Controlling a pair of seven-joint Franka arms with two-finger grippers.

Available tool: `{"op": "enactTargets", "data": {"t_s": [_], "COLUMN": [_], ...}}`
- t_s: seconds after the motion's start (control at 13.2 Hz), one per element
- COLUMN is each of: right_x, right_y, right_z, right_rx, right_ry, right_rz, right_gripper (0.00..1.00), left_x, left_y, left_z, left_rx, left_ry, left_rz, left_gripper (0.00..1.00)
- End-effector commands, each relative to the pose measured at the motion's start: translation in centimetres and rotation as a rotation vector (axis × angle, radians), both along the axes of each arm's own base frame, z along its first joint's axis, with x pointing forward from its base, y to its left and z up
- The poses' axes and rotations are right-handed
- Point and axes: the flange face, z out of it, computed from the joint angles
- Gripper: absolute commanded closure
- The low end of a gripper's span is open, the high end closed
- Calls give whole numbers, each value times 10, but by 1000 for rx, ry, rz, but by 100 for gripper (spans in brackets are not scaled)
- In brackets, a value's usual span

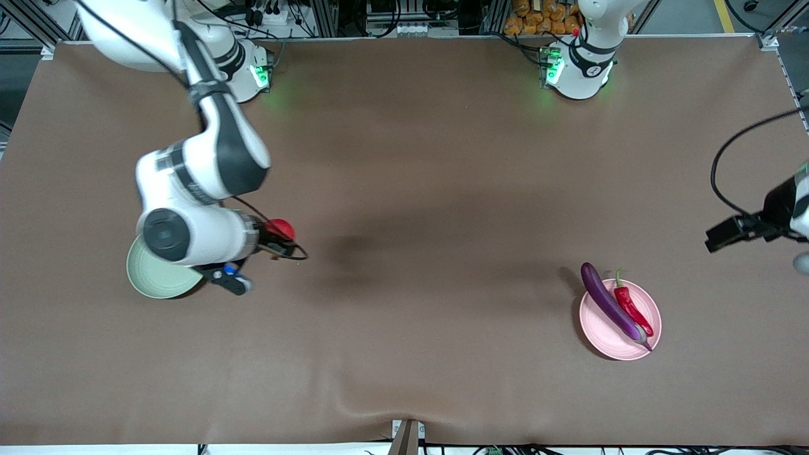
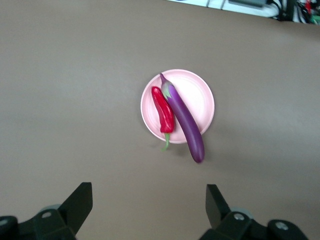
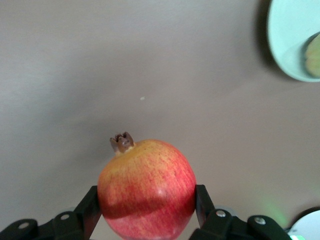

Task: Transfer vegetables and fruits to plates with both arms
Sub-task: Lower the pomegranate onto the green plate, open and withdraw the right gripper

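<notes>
My right gripper (image 1: 278, 240) is shut on the red-orange pomegranate (image 1: 280, 228), high over the cloth beside the pale green plate (image 1: 152, 275). In the right wrist view the fingers (image 3: 201, 200) clamp both sides of the pomegranate (image 3: 146, 185), and the peach (image 3: 314, 55) lies on the green plate (image 3: 287, 40). My arm hides the peach in the front view. The purple eggplant (image 1: 610, 304) and red chili (image 1: 631, 305) lie on the pink plate (image 1: 651, 341). My left gripper (image 2: 148, 192) is open and empty, high above the table beside that pink plate (image 2: 200, 95).
A brown cloth covers the whole table (image 1: 411, 189). The left arm's wrist (image 1: 787, 205) and its looped cable (image 1: 717, 164) hang at the left arm's end of the table. The right arm's elbow (image 1: 202, 167) hangs over the green plate's area.
</notes>
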Motion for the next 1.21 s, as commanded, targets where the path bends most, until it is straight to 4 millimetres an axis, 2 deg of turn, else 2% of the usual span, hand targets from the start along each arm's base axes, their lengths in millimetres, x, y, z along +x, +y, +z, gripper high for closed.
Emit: {"op": "enactTargets", "data": {"t_s": [0.0,0.15,0.3,0.38,0.45,0.53,0.68,0.75,0.83,0.91,0.98,1.06,1.13], "right_x": [-11,-3,-1,-1,-2,-2,3,7,11,12,10,9,7], "right_y": [-55,-114,-179,-222,-256,-281,-294,-305,-326,-337,-343,-343,-341], "right_z": [-12,-25,-53,-71,-87,-96,-99,-108,-119,-138,-148,-149,-154], "right_rx": [41,48,33,55,79,104,96,87,82,83,88,89,94], "right_ry": [29,31,1,-29,-51,-61,-93,-120,-140,-135,-127,-124,-113], "right_rz": [90,154,204,226,250,262,256,244,219,202,198,204,204], "right_gripper": [100,100,100,100,100,100,100,100,100,100,100,87,42], "left_x": [-26,-42,-56,-70,-84,-97,-116,-118,-121,-125,-127,-127,-127], "left_y": [-18,-23,-20,-34,-37,-42,-23,-23,-25,-29,-36,-39,-41], "left_z": [41,53,60,60,59,53,49,48,49,50,51,50,50], "left_rx": [-17,-42,-35,-28,-20,-12,-57,-57,-56,-54,-51,-45,-43], "left_ry": [-18,8,38,50,59,72,60,72,85,94,100,103,106], "left_rz": [-32,-28,-49,-60,-49,-51,-18,-17,-22,-29,-41,-48,-54], "left_gripper": [0,0,0,0,0,0,0,0,0,0,0,0,0]}}
